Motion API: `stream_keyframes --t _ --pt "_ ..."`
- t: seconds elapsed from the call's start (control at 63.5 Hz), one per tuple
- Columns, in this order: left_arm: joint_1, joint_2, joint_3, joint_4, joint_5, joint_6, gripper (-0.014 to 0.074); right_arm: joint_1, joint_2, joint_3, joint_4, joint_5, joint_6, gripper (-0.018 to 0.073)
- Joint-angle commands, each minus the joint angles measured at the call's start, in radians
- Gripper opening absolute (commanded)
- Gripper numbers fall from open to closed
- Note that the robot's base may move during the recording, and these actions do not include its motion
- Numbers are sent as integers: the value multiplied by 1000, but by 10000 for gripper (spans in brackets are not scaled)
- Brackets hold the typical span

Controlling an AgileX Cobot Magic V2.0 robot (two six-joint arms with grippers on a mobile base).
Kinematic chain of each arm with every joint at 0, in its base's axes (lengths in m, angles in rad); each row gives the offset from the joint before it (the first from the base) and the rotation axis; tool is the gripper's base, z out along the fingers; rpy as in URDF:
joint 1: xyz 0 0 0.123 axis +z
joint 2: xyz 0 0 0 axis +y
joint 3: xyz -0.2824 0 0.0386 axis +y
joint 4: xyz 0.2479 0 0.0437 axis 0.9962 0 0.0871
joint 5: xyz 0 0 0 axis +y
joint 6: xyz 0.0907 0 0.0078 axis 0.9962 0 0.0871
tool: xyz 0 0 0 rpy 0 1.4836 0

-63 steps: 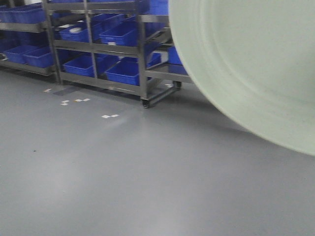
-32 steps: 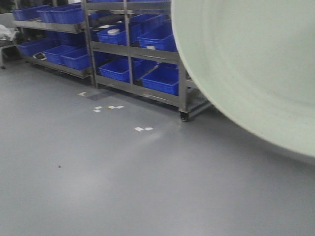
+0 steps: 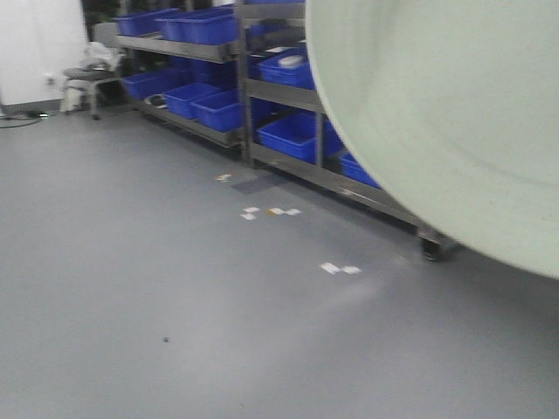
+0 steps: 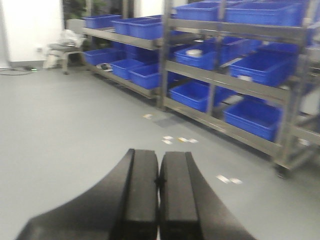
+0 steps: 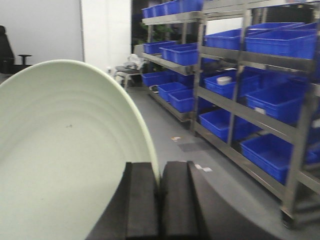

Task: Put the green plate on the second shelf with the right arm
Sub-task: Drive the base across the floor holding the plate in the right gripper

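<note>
green plate [image 3: 437,122]: cut off top/rt | racks [image 3: 279,92]: pt hidden behind it | floor bits [image 3: 341,269]: too sm to ID

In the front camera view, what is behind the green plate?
The green plate covers the right part of a metal rack holding blue bins. Only the left bays and one caster show. Whatever stands further right behind the plate cannot be seen.

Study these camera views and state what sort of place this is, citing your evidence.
Probably a storeroom or warehouse: tall grey metal shelving racks, rows of blue plastic storage bins on them, and a bare grey floor with small white tape markers.
</note>
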Motion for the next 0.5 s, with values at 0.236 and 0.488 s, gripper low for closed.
stream_keyframes --t 0.236,0.488 --pt "0 -17 41 -3 -82 -4 131 -1 11 -37 -16 -53 8 30" --pt "0 -17 41 -3 -82 -4 131 -1 11 -37 -16 -53 8 30"
